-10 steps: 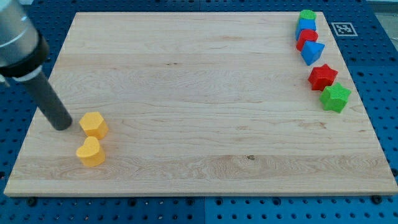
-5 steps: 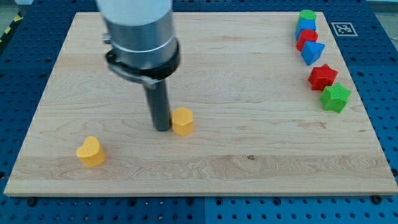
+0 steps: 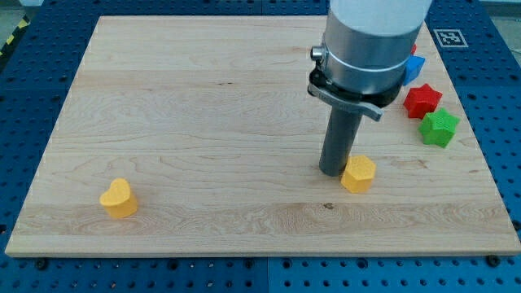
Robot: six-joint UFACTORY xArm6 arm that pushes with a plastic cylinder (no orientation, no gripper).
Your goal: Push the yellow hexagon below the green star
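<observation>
Pale wooden board [image 3: 203, 98] on blue, seemingly perforated table [image 3: 24, 89].

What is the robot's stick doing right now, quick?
No jaws here: my tip holds nothing and presses the left side of the yellow hexagon.

- A wide, smooth, light grey cylinder forms the arm's body [image 3: 376, 32].
- A dark collar rings its lower edge.
- A straight, dark grey rod drops from it, ending in a blunt tip [image 3: 330, 172].
</observation>
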